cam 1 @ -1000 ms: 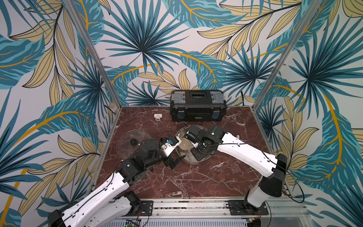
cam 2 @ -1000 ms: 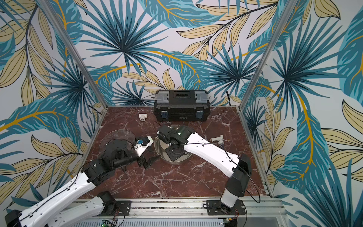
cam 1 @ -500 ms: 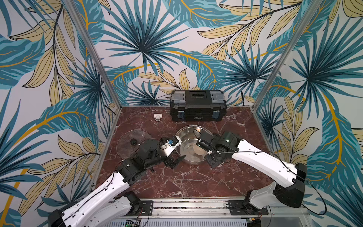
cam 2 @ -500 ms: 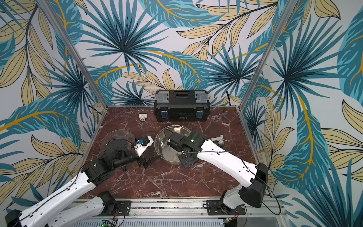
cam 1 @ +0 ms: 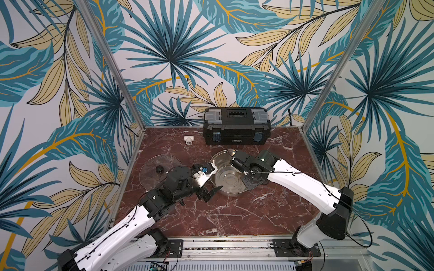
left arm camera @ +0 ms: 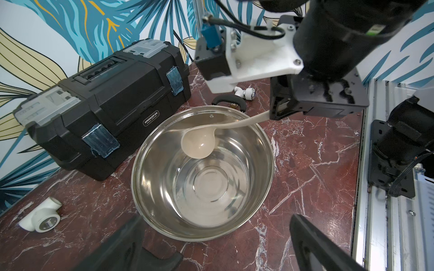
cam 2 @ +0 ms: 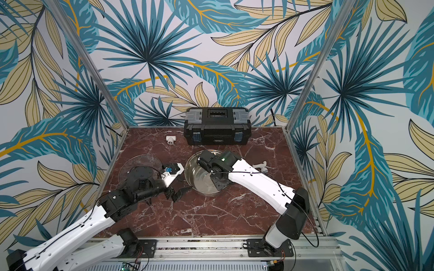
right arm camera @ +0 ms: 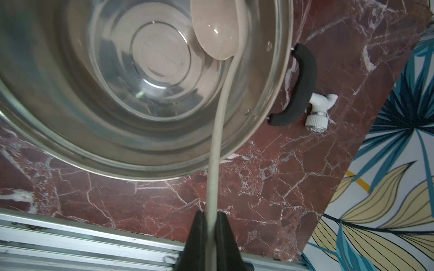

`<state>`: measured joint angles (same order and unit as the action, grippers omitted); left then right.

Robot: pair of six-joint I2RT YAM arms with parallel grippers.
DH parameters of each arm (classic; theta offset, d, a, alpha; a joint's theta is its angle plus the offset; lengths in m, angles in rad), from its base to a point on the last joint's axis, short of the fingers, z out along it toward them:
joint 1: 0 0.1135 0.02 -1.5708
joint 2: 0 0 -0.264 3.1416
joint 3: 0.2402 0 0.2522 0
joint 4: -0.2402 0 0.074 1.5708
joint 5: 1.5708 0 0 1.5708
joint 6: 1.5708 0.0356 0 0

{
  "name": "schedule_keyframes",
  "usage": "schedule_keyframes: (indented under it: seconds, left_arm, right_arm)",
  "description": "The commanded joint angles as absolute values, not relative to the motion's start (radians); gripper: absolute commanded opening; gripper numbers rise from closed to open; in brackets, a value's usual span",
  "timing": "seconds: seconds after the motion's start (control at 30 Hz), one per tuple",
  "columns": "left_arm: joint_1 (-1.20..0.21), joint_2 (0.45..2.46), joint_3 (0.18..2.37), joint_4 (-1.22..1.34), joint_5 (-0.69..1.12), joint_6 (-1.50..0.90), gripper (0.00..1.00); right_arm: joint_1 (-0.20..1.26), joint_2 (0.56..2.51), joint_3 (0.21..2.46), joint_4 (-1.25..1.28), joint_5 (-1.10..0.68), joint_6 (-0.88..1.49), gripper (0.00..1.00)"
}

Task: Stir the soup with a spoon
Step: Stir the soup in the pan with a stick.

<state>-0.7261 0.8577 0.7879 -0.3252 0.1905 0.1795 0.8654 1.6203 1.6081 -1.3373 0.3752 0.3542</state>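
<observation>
In both top views the left gripper (cam 1: 210, 192) stays wide open and empty, the pot (cam 1: 219, 162) just ahead of it on the red marble table (cam 1: 223, 218) (leaf-print walls (cam 1: 176, 58) all round). The right gripper (cam 1: 249, 184) has shifted a little to the right over the pot. Left wrist: the toolbox (left arm camera: 112, 93) reads "GREEKER". Right wrist: jaws clamp the spoon (right arm camera: 215, 140) by its handle, bowl ahead inside the pot.

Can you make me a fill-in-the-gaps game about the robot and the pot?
The right gripper pinches the ladle by its ____.
The left gripper is ____ and holds nothing.
The steel pot stands uncovered; its glass lid lies on the robot's ____ side.
The toolbox behind the pot is mostly ____.
Missing words: handle; open; left; black.
</observation>
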Motion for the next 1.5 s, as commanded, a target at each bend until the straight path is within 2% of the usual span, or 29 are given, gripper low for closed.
schedule_keyframes:
  seconds: [0.0,0.23,0.43,0.73,1.07,1.27,1.47]
  left_arm:
    - [-0.732,0.86,0.768,-0.304,0.192,0.188,1.0]
    - [-0.735,0.864,0.768,-0.304,0.195,0.187,1.0]
    - [-0.735,0.867,0.768,-0.3,0.197,0.188,1.0]
    - [-0.737,0.867,0.765,-0.289,0.208,0.186,1.0]
    - [-0.737,0.861,0.762,-0.288,0.221,0.168,1.0]
    - [-0.736,0.862,0.764,-0.248,0.2,0.138,1.0]
    - [-0.736,0.879,0.777,-0.227,0.207,0.102,1.0]
  right_arm:
    - [0.867,1.656,1.657,-1.278,0.32,0.327,0.0]
    - [0.886,1.653,1.647,-1.237,0.163,0.317,0.0]
    - [0.891,1.571,1.575,-1.246,0.085,0.332,0.0]
    - [0.889,1.451,1.445,-1.336,0.194,0.362,0.0]
    - [0.858,1.47,1.448,-1.334,0.357,0.39,0.0]
    - [0.845,1.536,1.525,-1.279,0.359,0.354,0.0]
    - [0.846,1.628,1.635,-1.236,0.242,0.333,0.0]
